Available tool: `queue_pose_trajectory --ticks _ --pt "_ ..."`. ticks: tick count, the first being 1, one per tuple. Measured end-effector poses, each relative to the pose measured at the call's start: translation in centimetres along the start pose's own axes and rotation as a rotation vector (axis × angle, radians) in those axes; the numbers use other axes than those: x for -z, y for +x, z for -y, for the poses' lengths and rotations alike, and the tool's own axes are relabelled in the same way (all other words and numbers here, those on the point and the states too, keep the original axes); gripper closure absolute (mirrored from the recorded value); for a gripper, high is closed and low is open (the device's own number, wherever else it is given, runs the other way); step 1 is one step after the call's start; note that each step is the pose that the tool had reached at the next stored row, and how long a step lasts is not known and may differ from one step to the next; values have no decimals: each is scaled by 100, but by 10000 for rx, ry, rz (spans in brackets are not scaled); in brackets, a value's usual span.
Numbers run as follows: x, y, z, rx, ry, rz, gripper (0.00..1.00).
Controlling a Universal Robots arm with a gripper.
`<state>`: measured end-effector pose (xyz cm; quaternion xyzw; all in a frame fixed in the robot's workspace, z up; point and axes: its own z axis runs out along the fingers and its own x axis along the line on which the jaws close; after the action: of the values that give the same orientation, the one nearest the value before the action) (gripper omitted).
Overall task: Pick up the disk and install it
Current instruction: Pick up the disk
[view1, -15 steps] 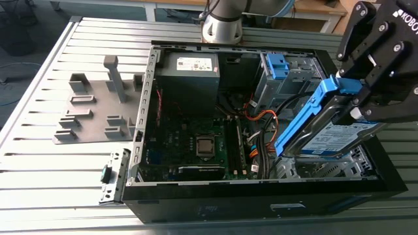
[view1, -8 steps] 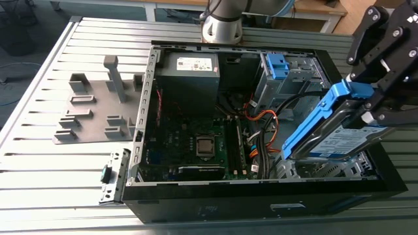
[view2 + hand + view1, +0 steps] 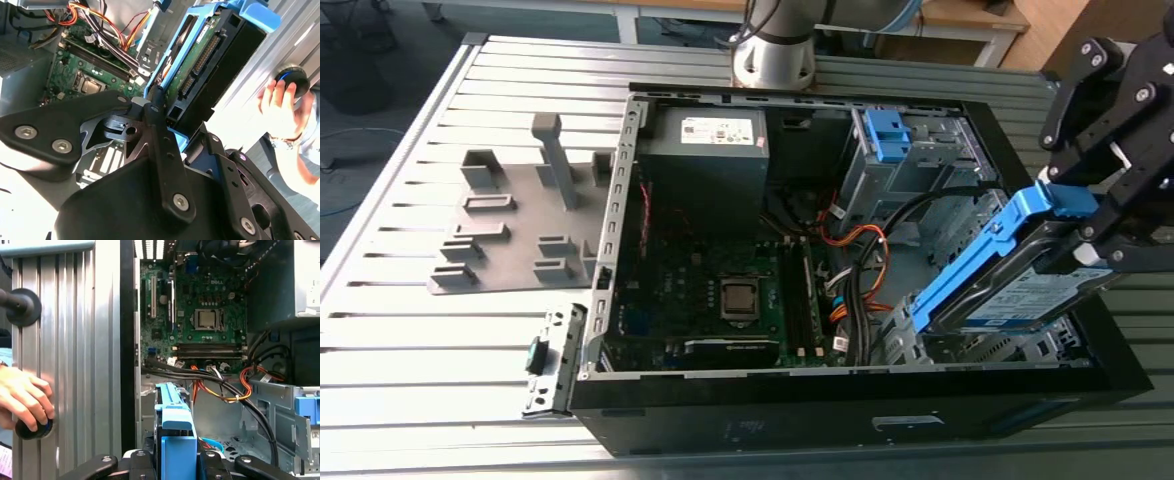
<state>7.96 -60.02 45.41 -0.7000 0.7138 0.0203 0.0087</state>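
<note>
Black gripper [image 3: 1090,225] clamped on blue-framed silver-grey metal disk [image 3: 994,300].
Tilted above open black computer case [image 3: 787,420]; white-and-blue label [image 3: 1041,290] unreadable.

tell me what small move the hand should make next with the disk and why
Probably ease the disk down toward the metal drive cage below it. The hand holds the disk tilted over the open computer case, not yet seated, and black cables arc close beside it, so a slow short descent seems safest.
</note>
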Motion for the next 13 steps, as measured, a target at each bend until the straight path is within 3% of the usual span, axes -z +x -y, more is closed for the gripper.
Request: queue_pose_trajectory --ticks 8,13 --pt "-28 -67 165 38 -22 27 64" --pt "-71 -142 211 38 -34 28 64"
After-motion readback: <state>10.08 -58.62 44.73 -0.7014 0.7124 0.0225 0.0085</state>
